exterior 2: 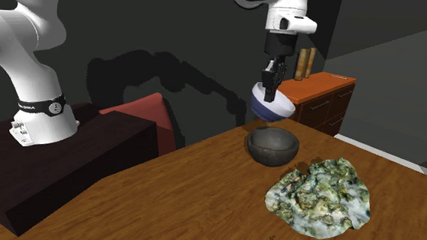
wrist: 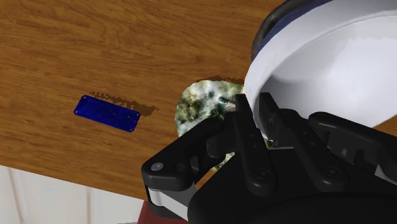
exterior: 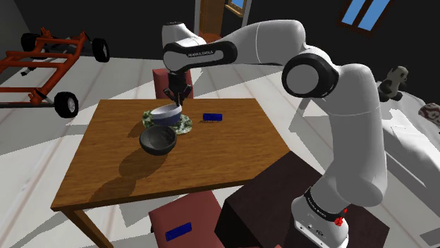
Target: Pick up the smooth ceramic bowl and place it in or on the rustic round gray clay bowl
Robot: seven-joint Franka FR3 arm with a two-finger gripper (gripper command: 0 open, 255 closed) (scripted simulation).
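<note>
Gripper (exterior 2: 271,81) fingers were clamped on the rim of the white, blue-sided bowl (exterior 2: 273,106), holding it tilted in the air above the dark gray bowl (exterior 2: 272,146) on the table (exterior 2: 185,204). Whether it hung squarely over was hard to judge. Centring it first, then lowering slowly before letting go, seemed wisest.

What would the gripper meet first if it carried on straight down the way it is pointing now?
Probably the dark gray bowl, which lies just beyond the gripper and its white bowl in the wrist view; the dark bowl seems roughly below the white one, though depth is unclear.
</note>
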